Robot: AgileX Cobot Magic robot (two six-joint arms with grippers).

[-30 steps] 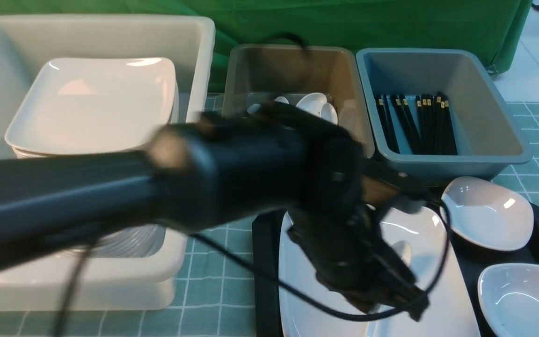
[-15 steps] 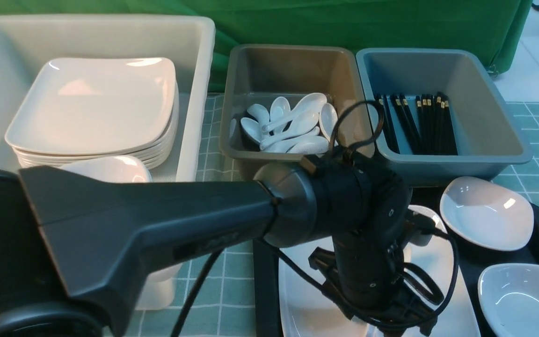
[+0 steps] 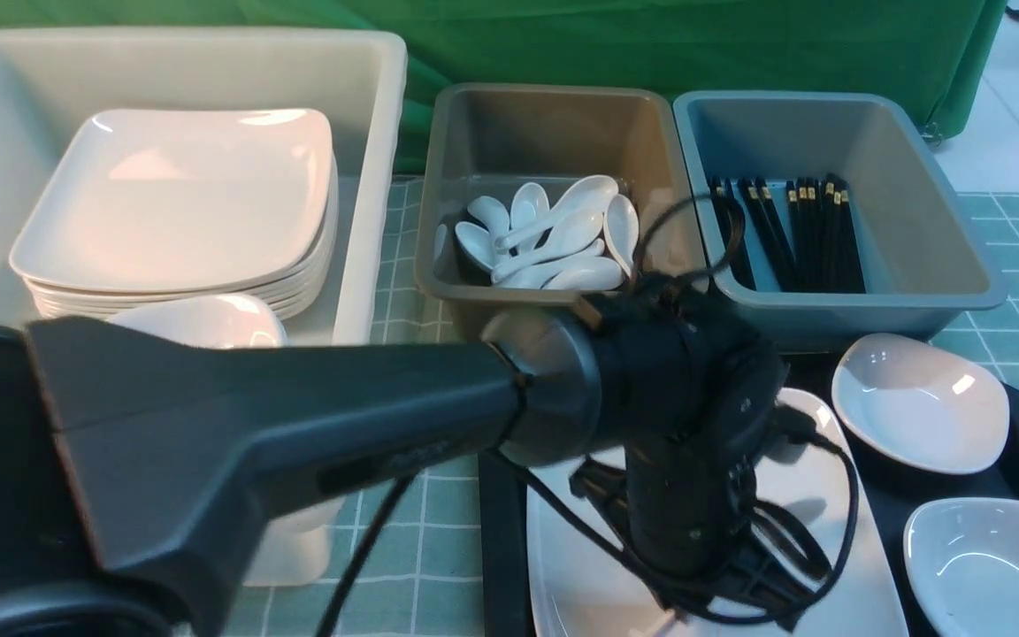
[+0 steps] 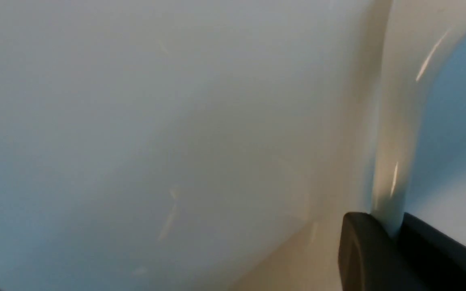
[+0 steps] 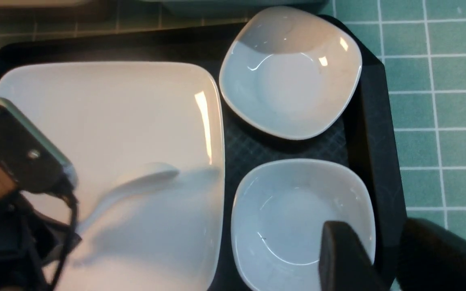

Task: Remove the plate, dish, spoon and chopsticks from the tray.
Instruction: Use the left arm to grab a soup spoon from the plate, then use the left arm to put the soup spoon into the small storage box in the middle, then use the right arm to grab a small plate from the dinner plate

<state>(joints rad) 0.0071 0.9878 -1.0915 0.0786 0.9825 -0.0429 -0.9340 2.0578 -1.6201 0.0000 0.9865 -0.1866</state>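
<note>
White china everywhere, and little of it cleared by my reckoning. The big glossy white square plate (image 5: 107,113) fills the left side of the black diamond-textured plastic tray (image 5: 372,121). One small deep white dish (image 5: 289,76) sits at its far right corner, a second small white dish (image 5: 301,218) at its near right corner. The glossy white soup spoon (image 5: 144,178) lies on the plate, and my left pincer (image 4: 386,220) is clamped on a white edge, its handle I judge. My right pincer (image 5: 380,238) hangs over the near dish, fingers apart, holding nothing. No chopsticks show on the tray. Beyond it, the large white plastic tub (image 3: 368,177) holds a stack of square white plates (image 3: 182,195) and another of small white bowls (image 3: 209,318). The brown plastic bin (image 3: 554,124) holds a heap of white spoons (image 3: 554,239), and the blue-grey plastic bin (image 3: 916,221) holds black chopsticks with gold bands (image 3: 792,230).
</note>
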